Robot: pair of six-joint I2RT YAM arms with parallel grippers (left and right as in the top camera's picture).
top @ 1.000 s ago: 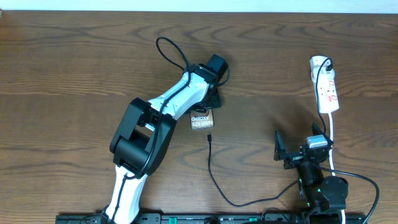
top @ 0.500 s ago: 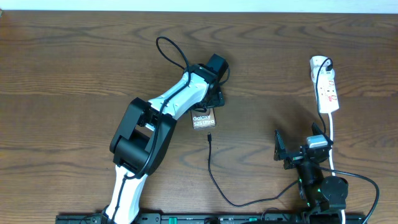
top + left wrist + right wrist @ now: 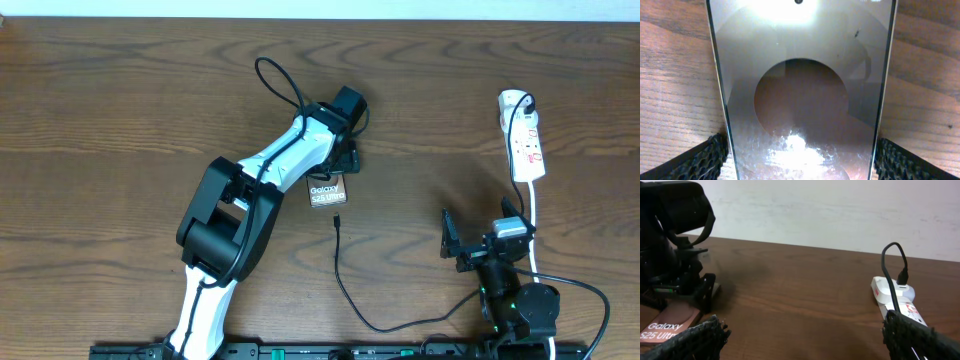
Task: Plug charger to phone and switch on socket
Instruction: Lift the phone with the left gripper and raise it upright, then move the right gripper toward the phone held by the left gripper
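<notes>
The charger (image 3: 335, 250), a thin, long black cable, lay on the brown wooden table (image 3: 120, 100) with its small black plug tip (image 3: 337, 217) just near of the phone (image 3: 327, 193), close to the phone's near short edge but not yet in it. The phone, a small flat rectangular smartphone with a bronze-brown screen, lay flat with its long axis running near to far, tilted slightly. The cable's end pointed roughly along that axis.

The left gripper (image 3: 345, 160) hung over the phone's far part with its jaws wide, one finger (image 3: 715, 155) outside each long edge; I could not tell whether the pads touched. The plug tip therefore lay on the near side of this gripper, past the phone, and the left arm was clearly the nearer one.

The right gripper (image 3: 483, 242) stood spread wide and empty, well apart at the near right. The socket (image 3: 523, 135), a narrow white power strip with red-marked switches, lay far of it, so that arm looked better placed for the switch.
</notes>
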